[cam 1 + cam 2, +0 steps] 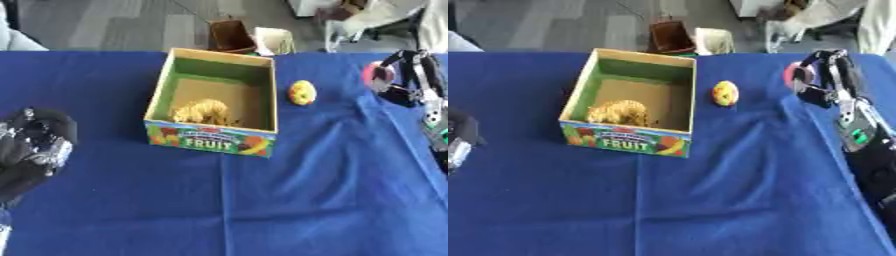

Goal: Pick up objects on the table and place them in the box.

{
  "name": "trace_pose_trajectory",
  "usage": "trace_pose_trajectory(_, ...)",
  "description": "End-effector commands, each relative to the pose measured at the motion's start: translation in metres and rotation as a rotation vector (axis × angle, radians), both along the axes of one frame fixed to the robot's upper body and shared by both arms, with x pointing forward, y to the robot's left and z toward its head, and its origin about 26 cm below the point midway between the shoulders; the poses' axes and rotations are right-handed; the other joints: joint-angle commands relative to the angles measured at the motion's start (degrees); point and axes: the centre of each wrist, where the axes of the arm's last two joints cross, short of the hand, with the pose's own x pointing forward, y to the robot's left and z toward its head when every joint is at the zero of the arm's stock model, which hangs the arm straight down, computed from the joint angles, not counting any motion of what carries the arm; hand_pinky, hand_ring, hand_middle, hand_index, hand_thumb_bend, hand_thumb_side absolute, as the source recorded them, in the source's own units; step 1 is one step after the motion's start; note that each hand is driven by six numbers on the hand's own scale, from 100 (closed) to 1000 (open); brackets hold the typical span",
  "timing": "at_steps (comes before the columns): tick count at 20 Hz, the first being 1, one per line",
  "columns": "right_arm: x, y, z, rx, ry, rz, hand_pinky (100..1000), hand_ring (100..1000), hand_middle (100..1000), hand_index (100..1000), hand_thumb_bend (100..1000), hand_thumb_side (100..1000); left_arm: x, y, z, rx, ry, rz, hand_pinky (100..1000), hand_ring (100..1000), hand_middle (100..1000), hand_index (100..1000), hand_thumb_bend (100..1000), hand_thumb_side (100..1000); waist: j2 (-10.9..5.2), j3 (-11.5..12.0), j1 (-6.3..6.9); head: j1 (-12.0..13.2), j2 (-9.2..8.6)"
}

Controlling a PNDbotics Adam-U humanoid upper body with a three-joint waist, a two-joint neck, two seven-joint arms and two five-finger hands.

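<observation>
— Starting at the left: what is that dark shape at the table's edge?

— My left hand [35, 142], held idle above the blue tablecloth [262, 200], well apart from everything. Its fingers look curled in on themselves with nothing between them.

— And next along?

— My target, the box [213, 137], printed FRUIT on its near wall and green inside. One brownish-yellow lumpy object [203, 112] already lies in its near-left corner. I cannot tell what it is.

— What is left on the table?

— Just right of the box, near its far-right corner but not touching it, sits a small round yellow fruit [725, 93] with a reddish patch. Further right, towards the far-right edge, my right hand [820, 80] is up around a pink round object [793, 74]. My fingers curve over it, so I judge I am gripping it, though how well it sits between them is hidden.

— Where could this go wrong?

— Mostly on the carry. The pink object has to travel left across the table, and the yellow fruit lies right on that line. A low pass could knock it, and being round it would roll, perhaps off the far edge. The box's walls are tall too, so letting go too early would bounce the object off the rim. The cloth is also rumpled near my right arm, and a dragging wrist could tug it and shift the fruit.
</observation>
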Motion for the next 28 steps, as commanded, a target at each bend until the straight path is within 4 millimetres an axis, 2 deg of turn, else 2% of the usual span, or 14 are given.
trace_pose_trajectory(1, 0.005, 0.011, 0.040, -0.008, -0.097, 0.070, 261, 187, 124, 268, 100, 100, -0.002, 0.003, 0.011, 0.014, -0.037, 0.002, 546, 488, 526, 593, 231, 142, -1.22, -0.02, -0.01, -0.27, -0.61)
trace_pose_trajectory(6, 0.012, 0.047, 0.069, -0.027, -0.157, 0.219, 258, 187, 126, 270, 100, 100, -0.002, 0.002, 0.010, 0.014, -0.035, -0.001, 546, 487, 526, 592, 231, 143, -1.34, 0.23, -0.29, -0.58, -0.57)
trace_pose_trajectory(11, 0.020, 0.094, 0.082, -0.071, -0.169, 0.374, 259, 190, 131, 275, 100, 100, -0.001, 0.001, 0.010, 0.013, -0.033, -0.009, 546, 486, 526, 592, 232, 143, -1.44, 0.96, -0.55, -1.00, -0.60)
trace_pose_trajectory(14, 0.024, 0.122, 0.080, -0.110, -0.151, 0.462, 265, 195, 136, 281, 100, 100, -0.001, -0.001, 0.011, 0.010, -0.036, -0.017, 546, 486, 525, 592, 233, 143, -1.42, 1.71, -0.51, -1.42, -0.67)
trace_pose_trajectory(17, 0.028, 0.152, 0.067, -0.151, -0.105, 0.537, 272, 201, 142, 288, 100, 100, 0.000, -0.004, 0.013, 0.007, -0.040, -0.031, 546, 486, 525, 592, 232, 141, -1.29, 2.59, -0.30, -1.94, -0.66)
trace_pose_trajectory(20, 0.031, 0.172, 0.056, -0.200, -0.066, 0.579, 289, 216, 151, 298, 100, 100, 0.000, -0.005, 0.014, 0.004, -0.043, -0.039, 546, 485, 525, 592, 233, 141, -1.18, 3.19, -0.14, -2.35, -0.67)
trace_pose_trajectory(21, 0.031, 0.177, 0.052, -0.231, -0.047, 0.592, 413, 341, 257, 414, 100, 100, 0.000, -0.006, 0.014, 0.004, -0.044, -0.042, 546, 485, 525, 592, 234, 142, -1.14, 3.37, -0.13, -2.50, -0.65)
trace_pose_trajectory(23, 0.031, 0.185, 0.048, -0.325, -0.008, 0.627, 599, 568, 506, 673, 241, 100, 0.000, -0.006, 0.014, 0.003, -0.043, -0.044, 546, 485, 525, 592, 234, 143, -1.09, 3.53, -0.16, -2.62, -0.63)
trace_pose_trajectory(24, 0.031, 0.187, 0.047, -0.374, 0.015, 0.646, 683, 684, 628, 766, 325, 145, 0.000, -0.006, 0.014, 0.003, -0.042, -0.044, 546, 485, 525, 592, 235, 143, -1.07, 3.54, -0.18, -2.62, -0.61)
trace_pose_trajectory(25, 0.031, 0.188, 0.047, -0.414, 0.033, 0.664, 716, 728, 681, 791, 369, 206, 0.000, -0.006, 0.013, 0.003, -0.042, -0.044, 546, 485, 525, 592, 235, 143, -1.07, 3.53, -0.23, -2.60, -0.61)
trace_pose_trajectory(26, 0.031, 0.187, 0.048, -0.436, 0.044, 0.676, 724, 738, 693, 796, 381, 223, 0.000, -0.006, 0.013, 0.003, -0.042, -0.043, 546, 485, 525, 592, 235, 143, -1.07, 3.50, -0.27, -2.58, -0.62)
trace_pose_trajectory(27, 0.031, 0.186, 0.048, -0.438, 0.047, 0.679, 765, 782, 756, 826, 451, 302, 0.000, -0.006, 0.013, 0.002, -0.042, -0.042, 546, 484, 524, 591, 236, 143, -1.07, 3.43, -0.30, -2.50, -0.68)
trace_pose_trajectory(28, 0.031, 0.183, 0.050, -0.432, 0.048, 0.679, 771, 788, 764, 831, 466, 319, 0.000, -0.006, 0.013, 0.002, -0.041, -0.040, 546, 484, 524, 591, 236, 143, -1.07, 3.36, -0.31, -2.44, -0.71)
